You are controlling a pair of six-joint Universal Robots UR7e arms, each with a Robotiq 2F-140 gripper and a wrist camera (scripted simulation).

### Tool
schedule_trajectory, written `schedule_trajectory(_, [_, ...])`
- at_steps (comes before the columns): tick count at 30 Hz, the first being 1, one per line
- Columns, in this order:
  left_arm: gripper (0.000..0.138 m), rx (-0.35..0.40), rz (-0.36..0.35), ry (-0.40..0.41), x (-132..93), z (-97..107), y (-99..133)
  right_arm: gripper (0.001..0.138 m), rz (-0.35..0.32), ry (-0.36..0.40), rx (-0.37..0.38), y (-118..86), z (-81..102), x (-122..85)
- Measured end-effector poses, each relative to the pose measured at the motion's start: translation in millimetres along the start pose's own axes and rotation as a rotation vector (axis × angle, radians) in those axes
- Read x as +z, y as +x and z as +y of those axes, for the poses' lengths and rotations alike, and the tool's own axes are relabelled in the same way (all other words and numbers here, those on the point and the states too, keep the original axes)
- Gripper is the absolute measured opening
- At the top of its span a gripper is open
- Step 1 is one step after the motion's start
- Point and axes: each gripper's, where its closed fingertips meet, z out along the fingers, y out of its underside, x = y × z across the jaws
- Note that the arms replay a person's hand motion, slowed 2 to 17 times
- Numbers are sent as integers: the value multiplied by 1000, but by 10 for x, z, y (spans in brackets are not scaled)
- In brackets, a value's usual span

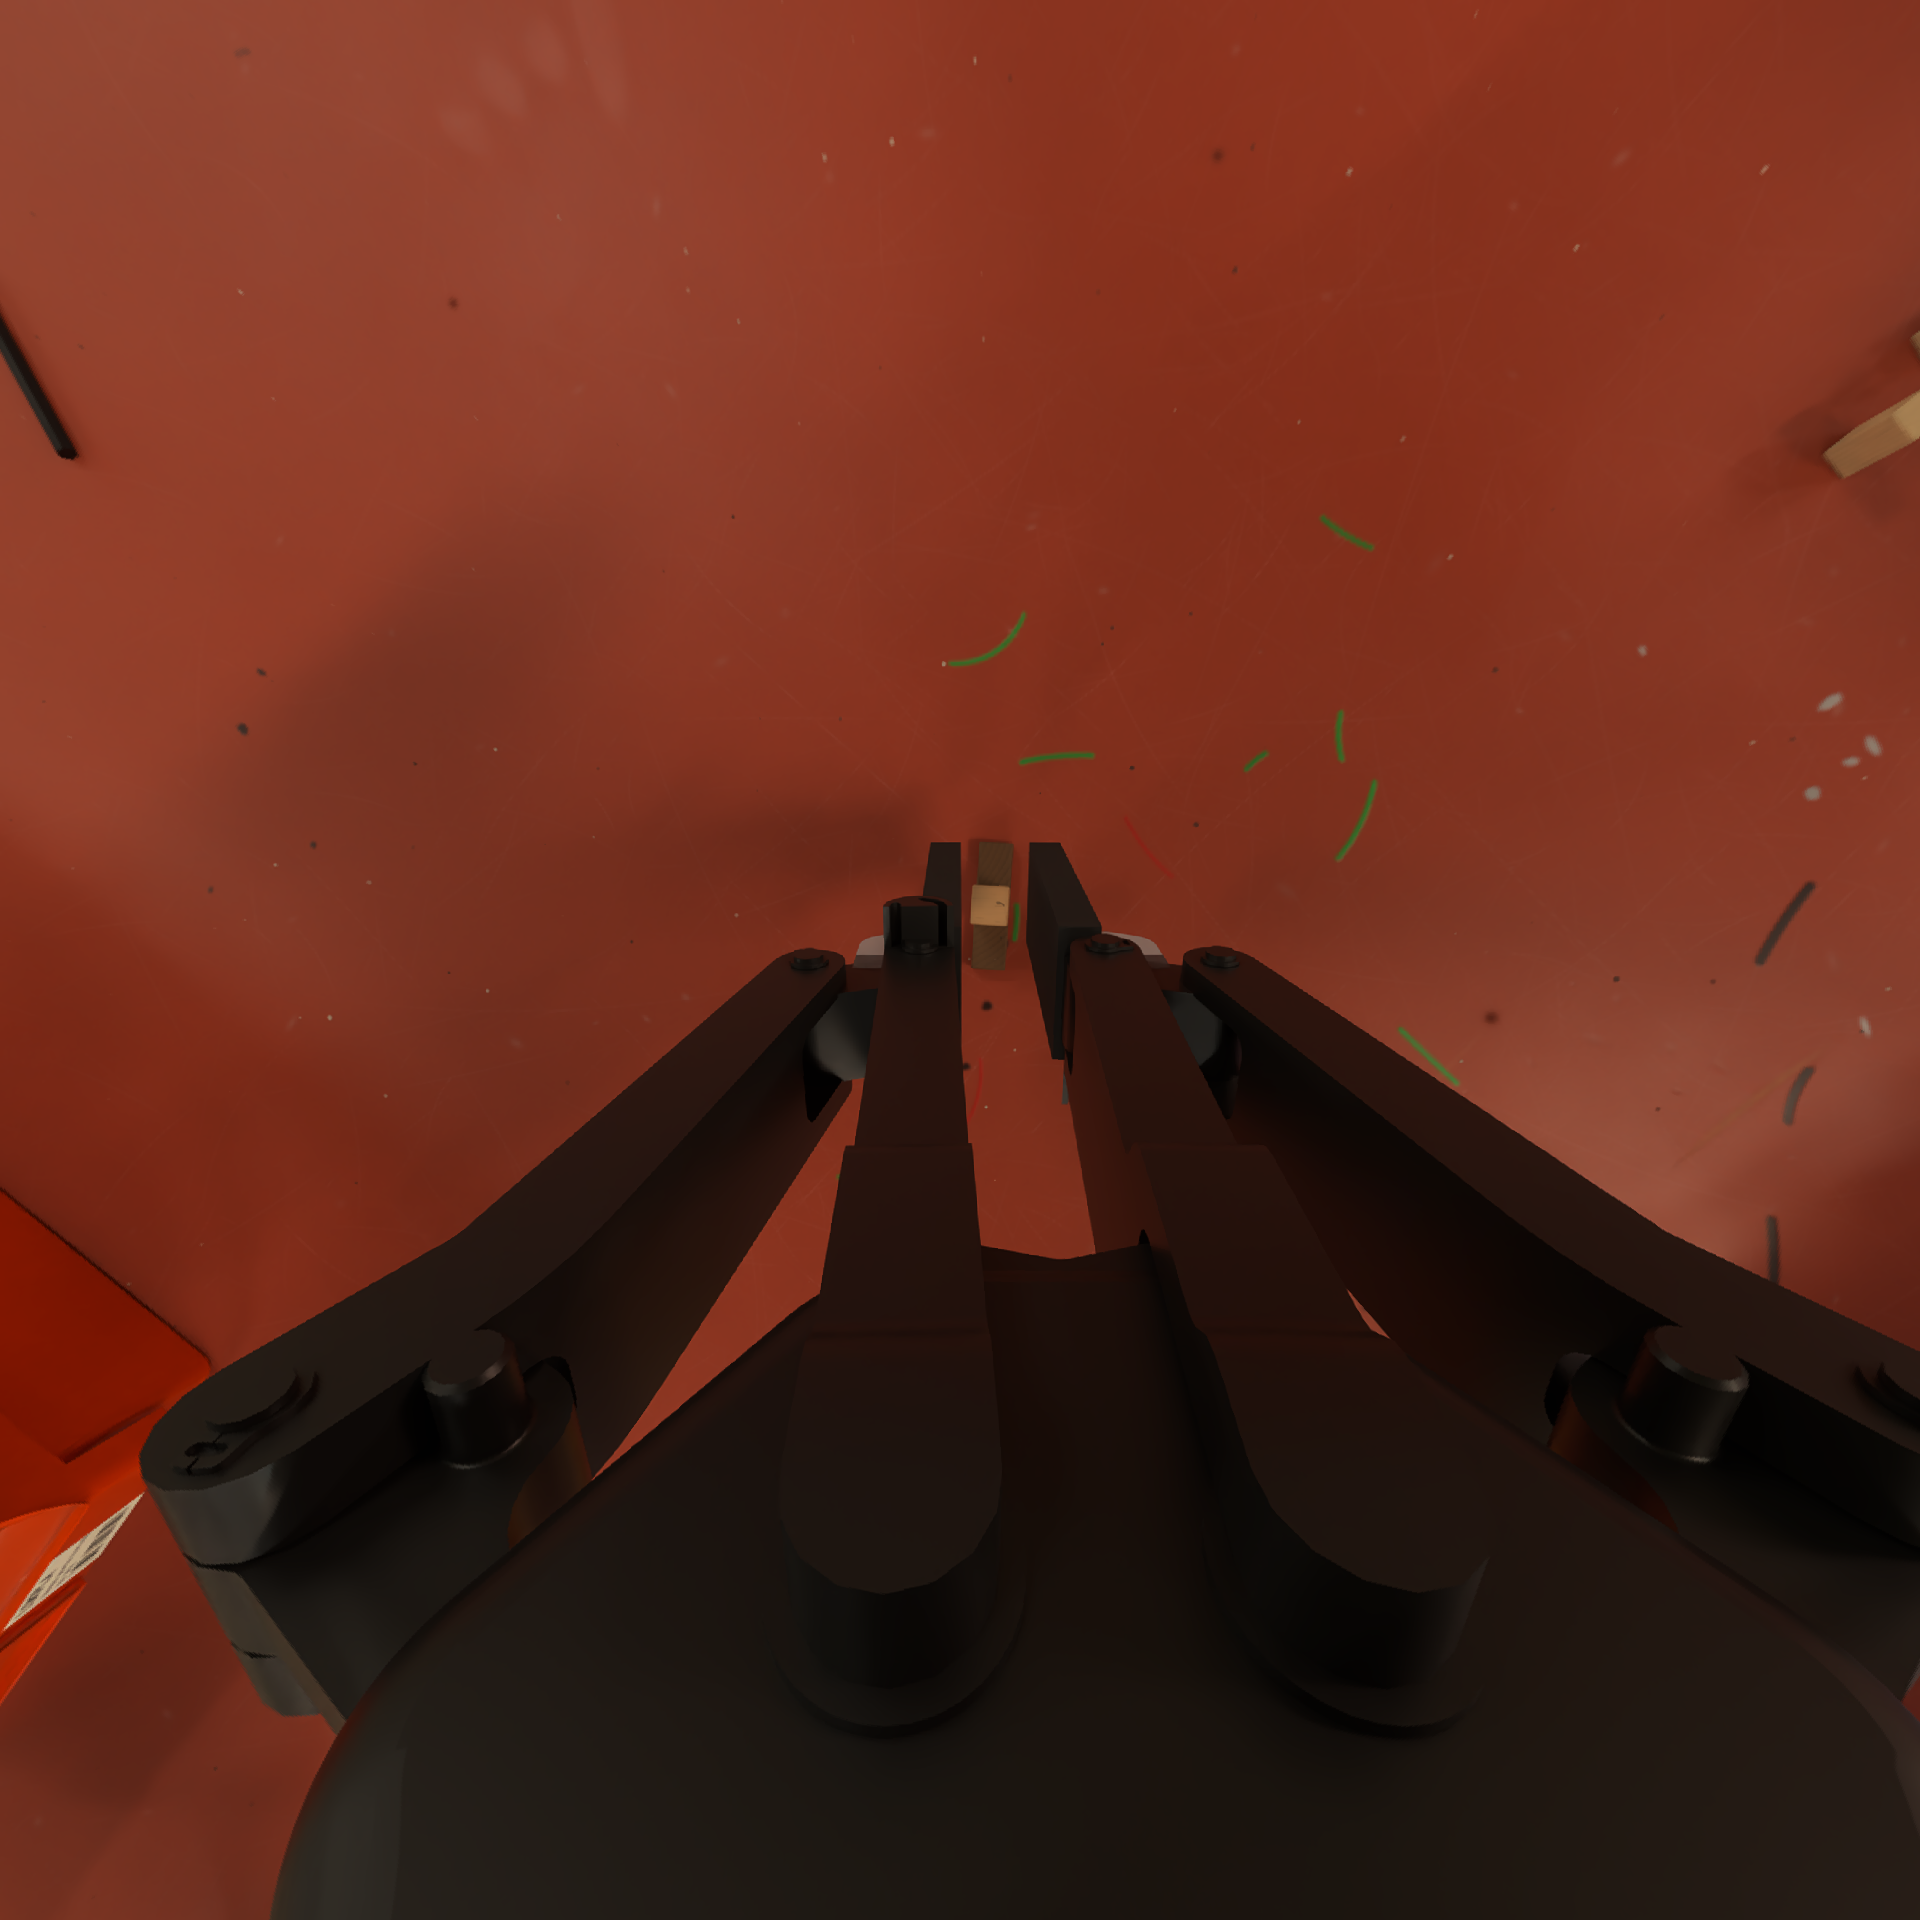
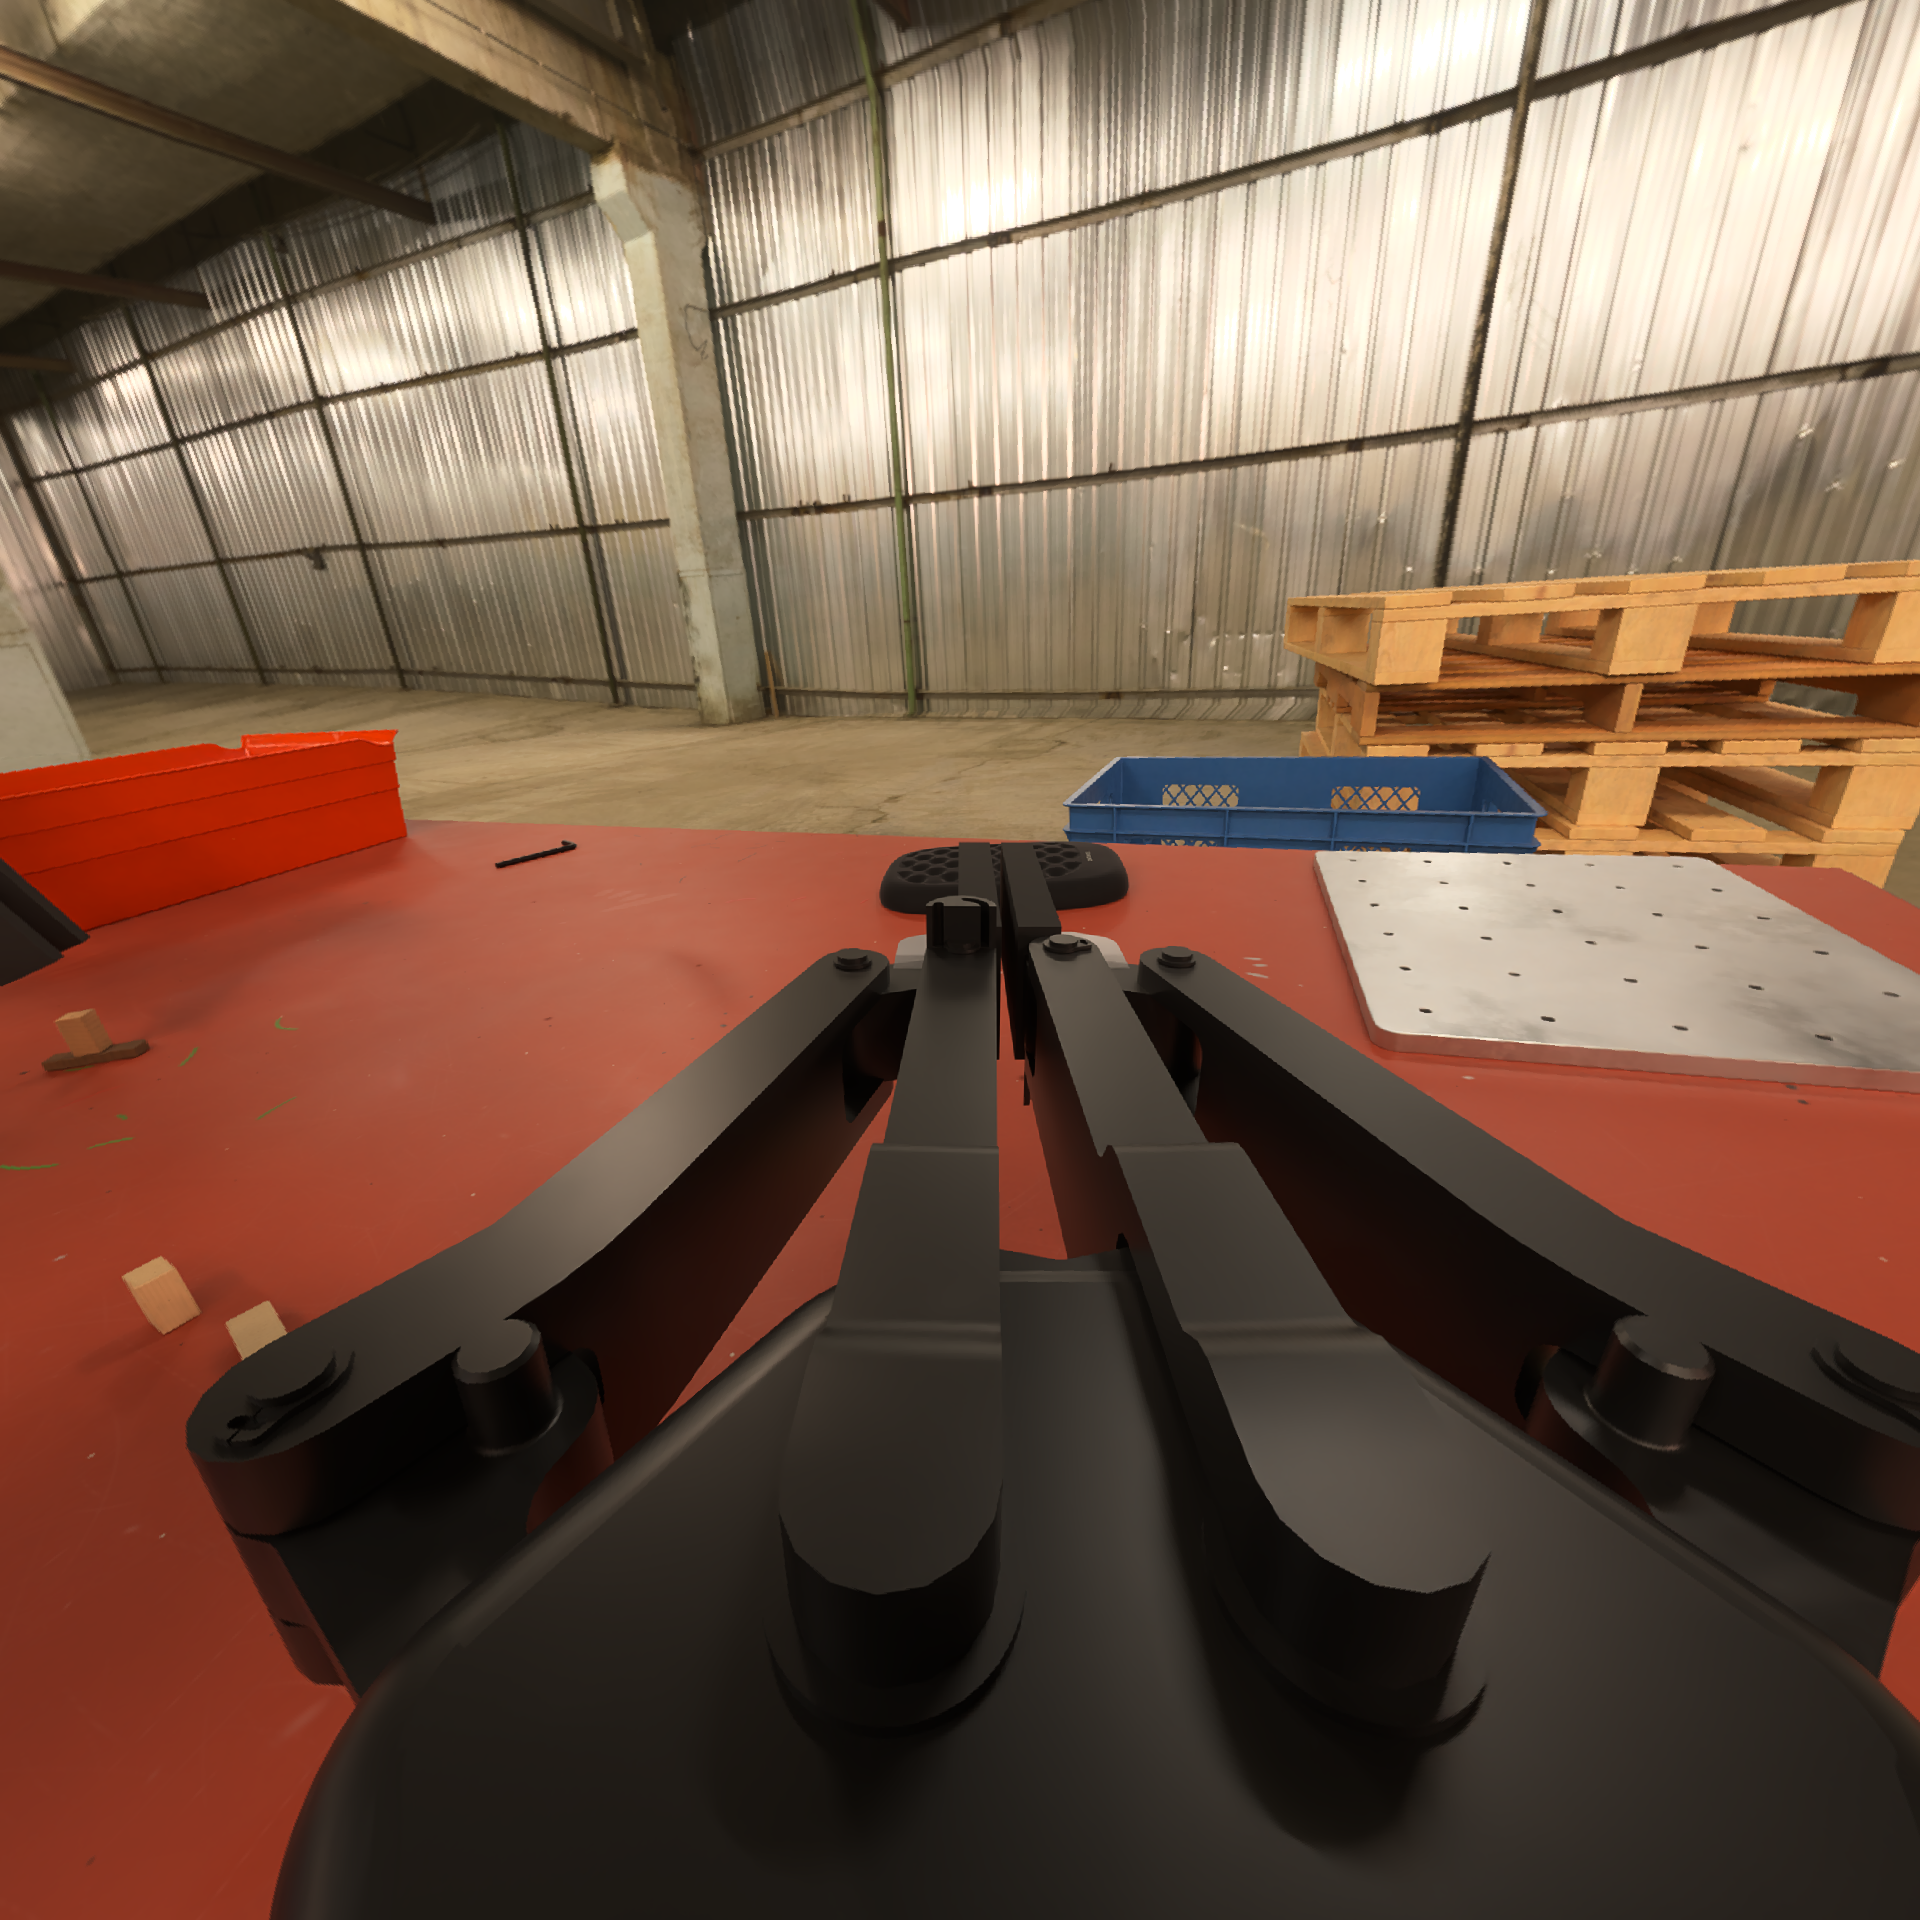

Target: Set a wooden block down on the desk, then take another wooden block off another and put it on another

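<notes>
A small light wooden block (image 1: 990, 904) rests on a flat dark brown block (image 1: 992, 951) lying on the red desk (image 1: 623, 520). My left gripper (image 1: 989, 850) hangs well above this pair, pointing down. Its jaws stand a little apart and hold nothing, and the pair shows in the gap between them. The same pair shows at the far left in the right wrist view (image 2: 83, 1034). Two more light blocks (image 2: 161, 1294) (image 2: 255, 1328) lie on the desk there. My right gripper (image 2: 1003, 883) is shut and empty, held level over the desk.
A red bin (image 2: 208, 810) and a black hex key (image 2: 535, 854) lie at the back left. A black honeycomb pad (image 2: 1086, 873) lies ahead of the right gripper. A drilled metal plate (image 2: 1610, 956) lies at the right, with a blue crate (image 2: 1299, 805) and pallets (image 2: 1610, 665) beyond.
</notes>
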Motion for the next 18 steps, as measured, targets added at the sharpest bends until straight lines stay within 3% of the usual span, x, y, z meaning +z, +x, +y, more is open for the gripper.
schedule_trajectory(18, [18,61,28,-112,277,88,36,3,4,-2,3,12,8,2])
